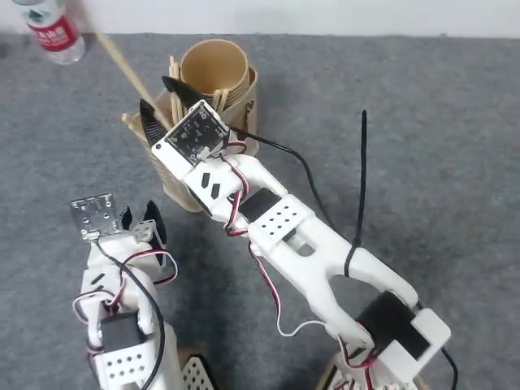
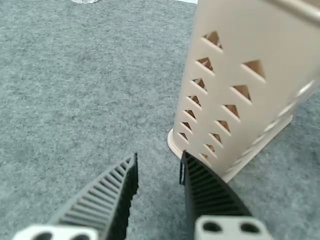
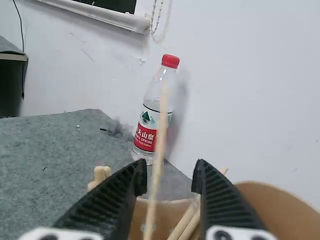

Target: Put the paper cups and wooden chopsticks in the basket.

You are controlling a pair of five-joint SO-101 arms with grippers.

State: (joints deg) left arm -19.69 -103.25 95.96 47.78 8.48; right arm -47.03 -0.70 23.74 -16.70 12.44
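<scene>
Left gripper (image 2: pixel 159 159): jaws apart, empty, low beside the basket (image 2: pixel 235 85).
Basket: toward the table's (image 1: pixel 455 122) far edge, already holding the paper cups (image 1: pixel 213 69) and several chopsticks (image 1: pixel 171 65).
Right gripper (image 3: pixel 170 164): above the basket, jaws apart around one tilted chopstick (image 1: pixel 122 61), not clamping it.
Remaining: apparently only that stick to settle.

tabletop (image 1: pixel 422 122): you have a grey, carpet-like surface that runs back to a pale wall.
basket (image 1: pixel 175 191): tan, with triangular cut-outs; it stands upright on the tabletop, towards the far side.
water bottle (image 1: pixel 53 28): red label and cap; it stands upright at the far left by the wall, well apart from the basket.
</scene>
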